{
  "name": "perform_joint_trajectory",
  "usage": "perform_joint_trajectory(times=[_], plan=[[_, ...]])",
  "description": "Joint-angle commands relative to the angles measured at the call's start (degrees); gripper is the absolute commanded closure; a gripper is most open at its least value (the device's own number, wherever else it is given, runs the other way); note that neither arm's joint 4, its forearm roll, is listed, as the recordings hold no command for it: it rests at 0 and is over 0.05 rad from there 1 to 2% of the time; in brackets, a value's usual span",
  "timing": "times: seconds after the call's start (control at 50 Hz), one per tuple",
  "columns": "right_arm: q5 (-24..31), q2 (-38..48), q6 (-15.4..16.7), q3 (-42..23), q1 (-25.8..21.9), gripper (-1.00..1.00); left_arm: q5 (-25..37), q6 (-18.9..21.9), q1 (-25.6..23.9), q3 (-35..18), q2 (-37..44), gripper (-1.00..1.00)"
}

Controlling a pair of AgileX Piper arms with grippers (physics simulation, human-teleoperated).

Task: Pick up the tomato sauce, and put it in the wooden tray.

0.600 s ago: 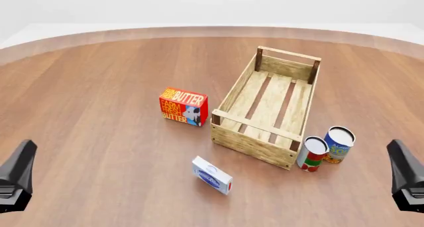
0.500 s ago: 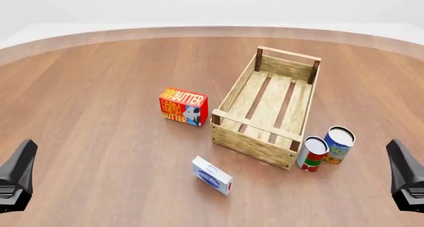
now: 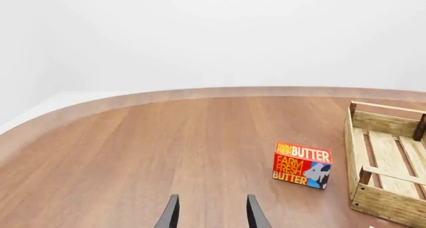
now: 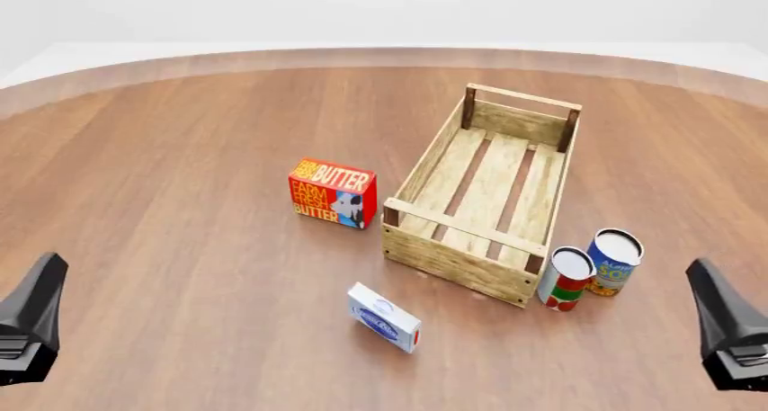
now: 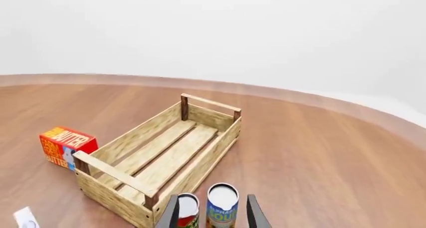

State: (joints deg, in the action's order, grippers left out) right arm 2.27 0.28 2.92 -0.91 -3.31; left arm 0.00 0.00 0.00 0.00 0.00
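Wooden tray (image 4: 423, 173) 1; cans 2, tomato sauce (image 4: 564, 279) 1; 2 tools' fingers apart.

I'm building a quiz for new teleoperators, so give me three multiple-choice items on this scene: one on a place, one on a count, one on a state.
1. Where does the tomato sauce stand in the front view?
A. Inside the wooden tray
B. Outside the tray's near right corner, beside the blue-and-yellow can
C. Left of the butter box

2. How many cans are on the table?
A. One
B. Two
C. Four

3. What is the state of the right end effector?
A. Open and holding nothing
B. Shut on the tomato sauce
C. Shut on the butter box

Answers:
1. B: it stands upright on the table by the wooden tray, next to the blue-and-yellow can.
2. B: only those two cans show; the butter box and the small white-and-blue box are cartons.
3. A: the right wrist view shows its fingers apart with nothing between them.
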Motion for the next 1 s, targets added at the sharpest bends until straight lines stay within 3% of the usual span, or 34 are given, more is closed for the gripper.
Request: perform_joint_trajectory(times=[0.02, 0.32, 1.0], plan=[[1.32, 0.06, 1.28, -0.47, -2.27, -1.0, 0.0, 0.0, 0.0, 0.0, 0.0, -1.0], [-1.71, 3.44, 2.98, -0.93, -5.16, -1.0, 0.0, 0.0, 0.0, 0.0, 0.0, -1.0], [-27.94, 30.49, 3.38, 0.72, -8.77, -1.0, 0.0, 0.0, 0.0, 0.0, 0.0, -1.0]])
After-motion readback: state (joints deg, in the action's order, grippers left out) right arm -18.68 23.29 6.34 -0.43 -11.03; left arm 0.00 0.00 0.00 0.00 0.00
